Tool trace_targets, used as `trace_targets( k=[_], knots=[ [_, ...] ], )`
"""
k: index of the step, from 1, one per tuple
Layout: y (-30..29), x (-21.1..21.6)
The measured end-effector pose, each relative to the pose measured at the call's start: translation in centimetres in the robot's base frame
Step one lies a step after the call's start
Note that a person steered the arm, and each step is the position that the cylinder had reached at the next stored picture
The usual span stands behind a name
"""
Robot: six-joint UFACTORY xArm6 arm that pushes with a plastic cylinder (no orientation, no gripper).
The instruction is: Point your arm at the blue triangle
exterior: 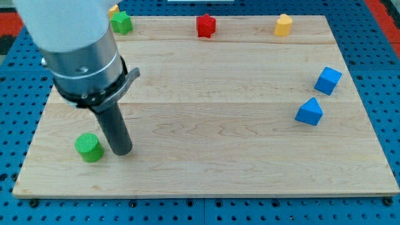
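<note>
a pale wooden board is filling most of the frame, its grain running from the view's left to the view's right, and it is lying on a blue perforated surface that is showing around every edge.

my arm is coming in from the upper left of the frame as a wide grey and white cylinder, narrowing to a dark rod. my tip is resting on the board in the lower left, just beside a green cylinder, which is sitting on the tip's left. there are no jaws on this arm to be open or closed; it is ending in the plain rod only.

the blue triangle is sitting at the right of the frame, around mid height, well apart from my tip, with bare board lying between them. a blue cube is standing near it, just above and to its right.

along the top edge of the board, a green block is sitting at the upper left, with a yellow block peeking out behind the arm beside it. a red block is sitting at top centre and another yellow block, rounded on top, further right.
</note>
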State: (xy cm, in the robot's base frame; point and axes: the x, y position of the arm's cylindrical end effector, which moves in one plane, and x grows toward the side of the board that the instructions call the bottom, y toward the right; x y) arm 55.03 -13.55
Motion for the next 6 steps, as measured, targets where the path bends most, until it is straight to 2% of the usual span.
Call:
trace_targets(
  k=[1,2,6],
  knots=[
    [-3.1,0.6],
    [-2.9,0.6],
    [4.3,3.5]
  ],
)
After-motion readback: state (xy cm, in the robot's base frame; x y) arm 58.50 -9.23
